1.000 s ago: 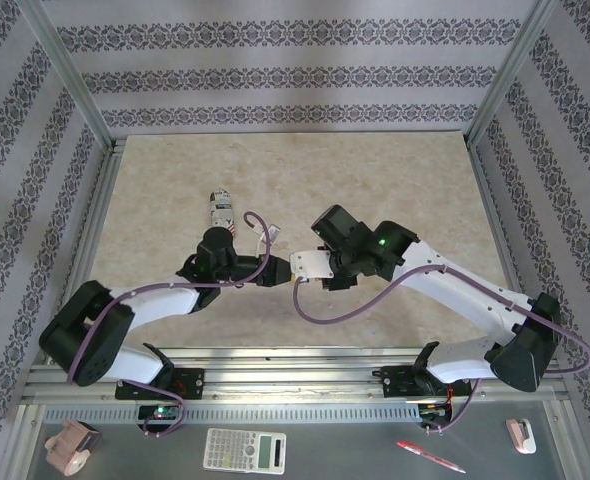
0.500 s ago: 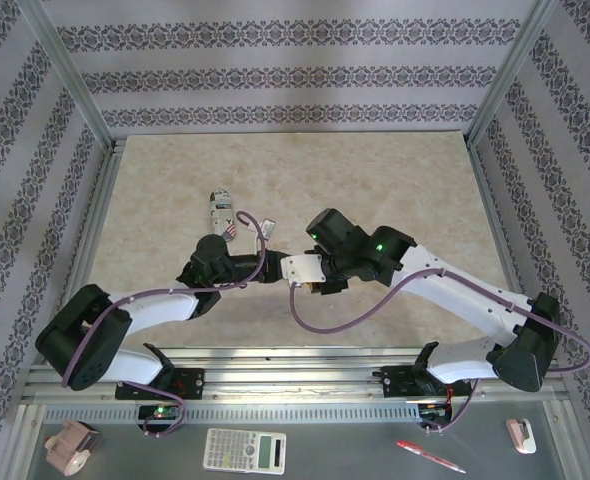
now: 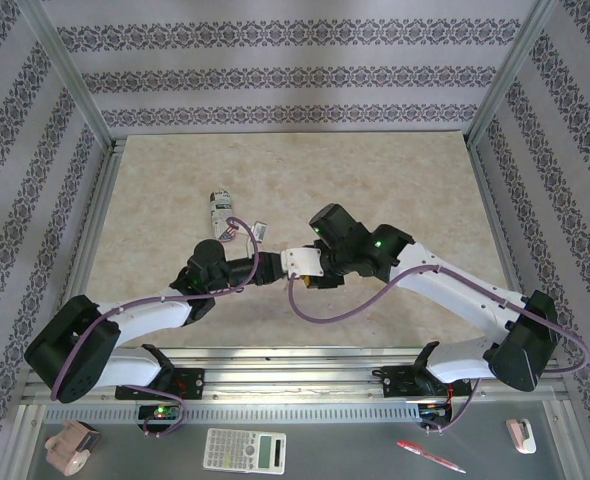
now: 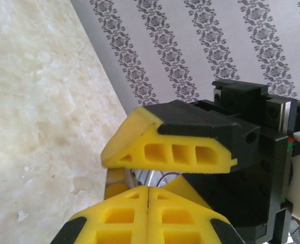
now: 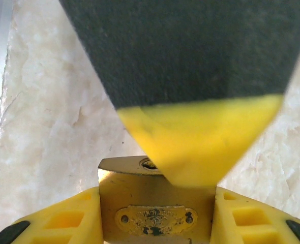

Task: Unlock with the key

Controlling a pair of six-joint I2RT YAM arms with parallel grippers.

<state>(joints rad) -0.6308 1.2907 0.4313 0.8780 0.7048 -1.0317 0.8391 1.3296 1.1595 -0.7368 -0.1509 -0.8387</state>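
1. Right claw: narrowed onto a rectangular brass padlock, which is clamped between its yellow fingers with the keyhole end facing the left claw.
2. Left claw: yellow fingers pressed fully together, tip just at the padlock's keyhole.
3. Thin pale-metal key: whether it sits between those pressed fingers cannot be told.

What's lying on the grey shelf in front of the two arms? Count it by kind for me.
Calculator: 1
Red pen: 1
Small pinkish items, too small to identify: 2
Total: 4
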